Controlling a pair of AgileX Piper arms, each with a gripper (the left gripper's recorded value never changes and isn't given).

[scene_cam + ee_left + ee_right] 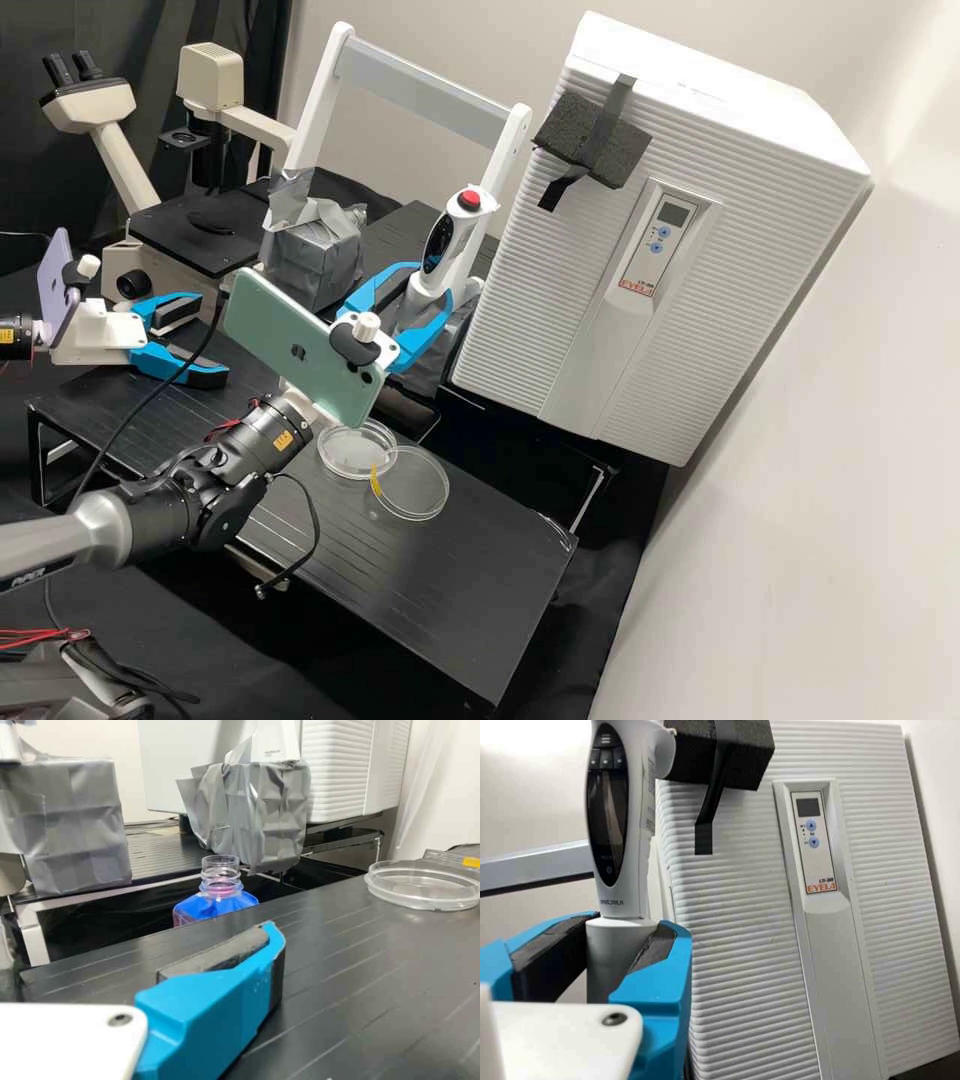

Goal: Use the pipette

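Observation:
The white electronic pipette (445, 245) with a red top button stands upright beside the big white unit. My right gripper (405, 310) is shut on the pipette's lower body. In the right wrist view the pipette (619, 817) rises between the blue fingers (656, 982), and both dark pads lie against it. My left gripper (200, 340) stands open with nothing in it, low over the left end of the black platform (450, 570). One of the left gripper's fingers (225, 982) points toward an uncapped bottle (219, 896) of purple liquid beyond the platform edge.
Two clear petri dishes (357, 448) (410, 482) lie on the platform; one dish (424, 883) also shows ahead of the left gripper. A ribbed white unit (660, 230) stands right, a tape-wrapped block (312, 245) behind, a microscope (130, 130) far left.

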